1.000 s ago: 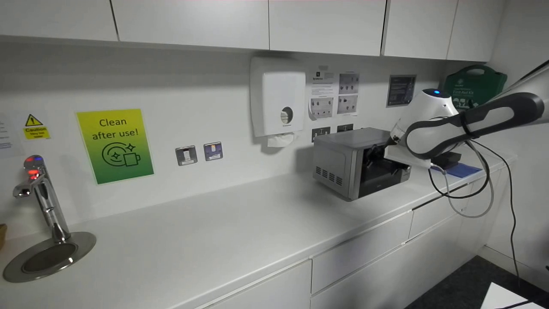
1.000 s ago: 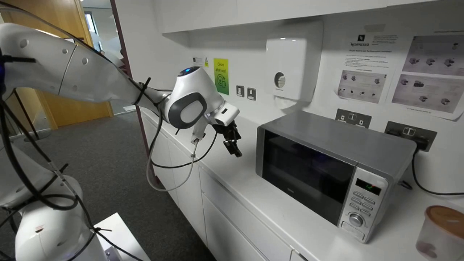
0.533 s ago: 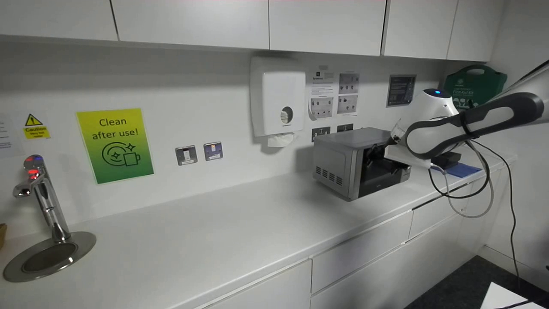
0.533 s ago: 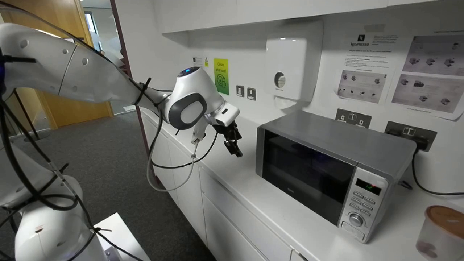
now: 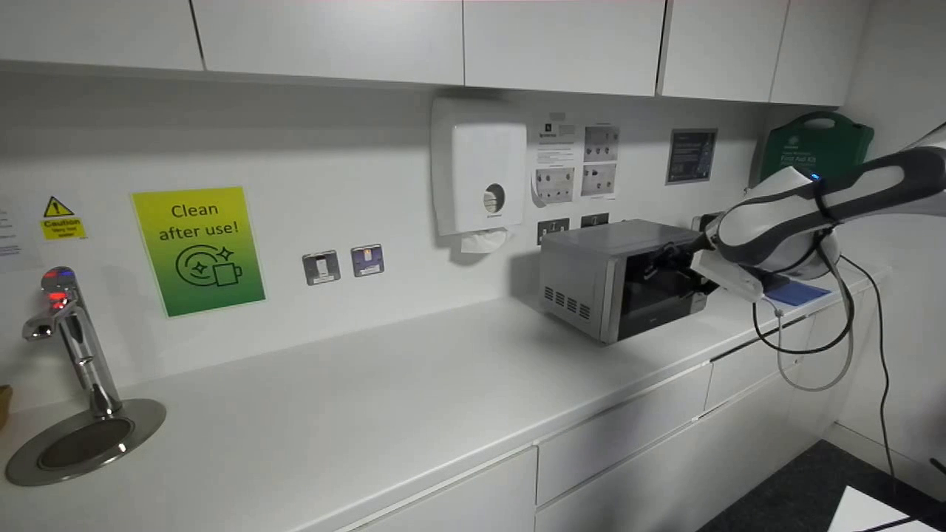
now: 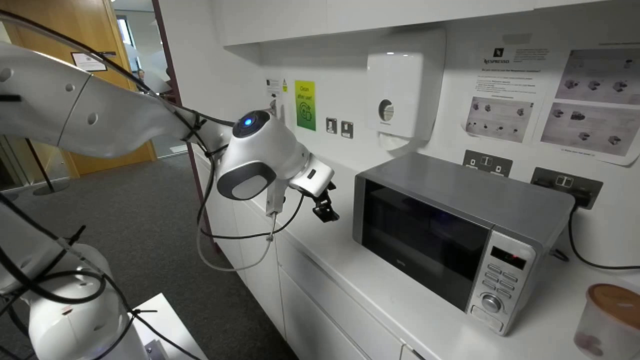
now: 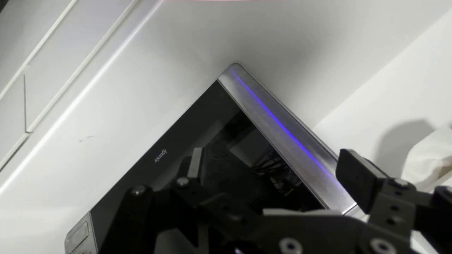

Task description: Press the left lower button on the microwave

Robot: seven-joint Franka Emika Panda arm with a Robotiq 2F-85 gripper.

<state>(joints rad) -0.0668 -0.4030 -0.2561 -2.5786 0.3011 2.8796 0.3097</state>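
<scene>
One white arm (image 6: pixel 131 120) is taking up the left side in an exterior view, and past it one yellow-green poster (image 6: pixel 305 106) is hanging on the wall (image 6: pixel 345 80). One black gripper (image 7: pixel 272 155), jaws standing well apart in the wrist view, is dangling near the left end of the one microwave (image 6: pixel 462 240), a gap showing between them. Next up, two switch plates (image 6: pixel 347 129) and one white dispenser (image 6: pixel 397 87) are hanging there. The microwave's sitting on the counter (image 6: pixel 385 287), showing one dark window, six small buttons (image 6: pixel 510 276), one round knob (image 6: pixel 491 302) and one wide bar (image 6: pixel 486 318). Two sockets (image 6: pixel 487 163) are showing behind it, and one orange-lidded tub (image 6: pixel 605 327) is standing far right.
</scene>
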